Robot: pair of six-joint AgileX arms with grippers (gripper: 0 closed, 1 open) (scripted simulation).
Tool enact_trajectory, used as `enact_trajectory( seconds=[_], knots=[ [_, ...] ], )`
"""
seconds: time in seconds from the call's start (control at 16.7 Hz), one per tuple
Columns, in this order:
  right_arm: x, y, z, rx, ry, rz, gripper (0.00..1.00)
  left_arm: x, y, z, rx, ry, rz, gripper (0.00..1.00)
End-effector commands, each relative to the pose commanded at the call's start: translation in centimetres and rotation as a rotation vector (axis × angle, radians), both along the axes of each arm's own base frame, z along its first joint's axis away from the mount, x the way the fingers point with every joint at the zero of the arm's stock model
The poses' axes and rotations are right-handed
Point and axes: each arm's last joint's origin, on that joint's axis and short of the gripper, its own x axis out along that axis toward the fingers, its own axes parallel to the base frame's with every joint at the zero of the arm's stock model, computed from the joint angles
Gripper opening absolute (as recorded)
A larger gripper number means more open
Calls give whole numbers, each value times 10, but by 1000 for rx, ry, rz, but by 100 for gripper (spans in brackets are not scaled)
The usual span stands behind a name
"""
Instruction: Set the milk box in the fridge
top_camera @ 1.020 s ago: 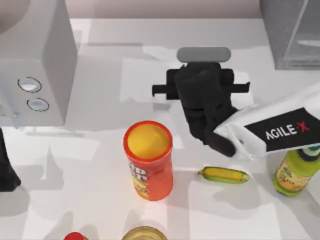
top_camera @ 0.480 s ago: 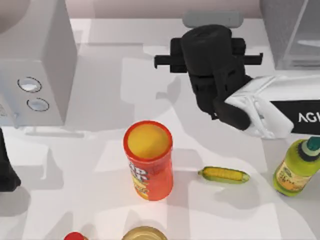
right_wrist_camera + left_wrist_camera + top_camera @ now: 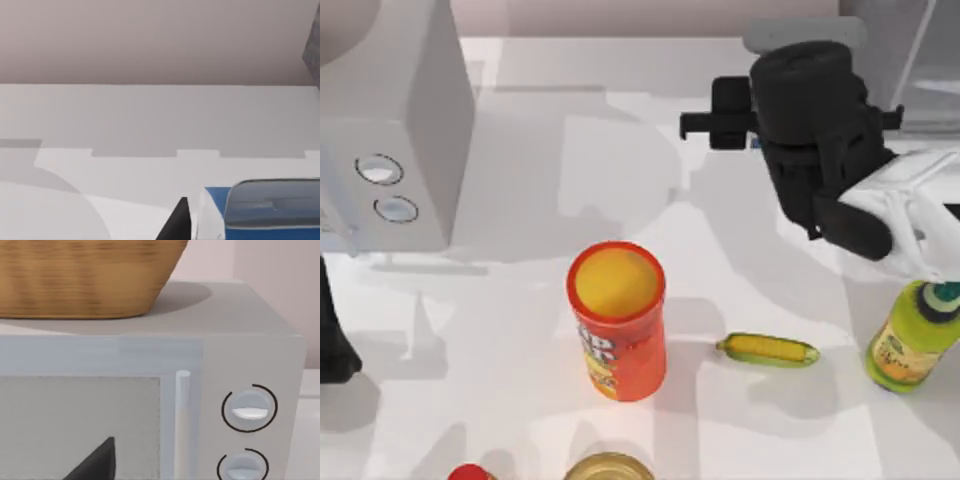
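Left gripper (image 3: 332,350): mine, parked at the frame's lower left edge; I cannot tell its opening.
Right gripper (image 3: 800,60): mine, upper right of the frame, closed around the milk box (image 3: 260,210).
Fridge (image 3: 905,65): upper right corner, just beside the carried box.

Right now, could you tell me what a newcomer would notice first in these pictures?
Probably the right arm's black pincer, raised at the table's far right beside the grey fridge, with the blue-topped milk box beneath it. Next, the tall orange chip can standing mid-table.
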Motion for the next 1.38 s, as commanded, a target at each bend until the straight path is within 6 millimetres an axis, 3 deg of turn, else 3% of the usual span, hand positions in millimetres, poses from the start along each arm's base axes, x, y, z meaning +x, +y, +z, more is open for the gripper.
enact_trajectory(
  seconds=[0.36, 0.54, 0.78, 0.9, 1.02, 1.26, 1.38],
  knots=[
    [-52, -102, 39, 28, -35, -56, 0, 0, 0, 0, 0, 0, 0, 100],
    [-83, -141, 65, 61, -145, -95, 0, 0, 0, 0, 0, 0, 0, 100],
    [-150, -180, 90, 112, -378, -88, 0, 0, 0, 0, 0, 0, 0, 100],
    [-183, -193, 77, 110, -454, -63, 0, 0, 0, 0, 0, 0, 0, 100],
    [-201, -200, 47, 87, -461, -30, 0, 0, 0, 0, 0, 0, 0, 100],
    [-213, -210, -12, 29, -396, 8, 0, 0, 0, 0, 0, 0, 0, 100],
    [-214, -214, -32, 10, -361, 8, 0, 0, 0, 0, 0, 0, 0, 100]
  ],
)
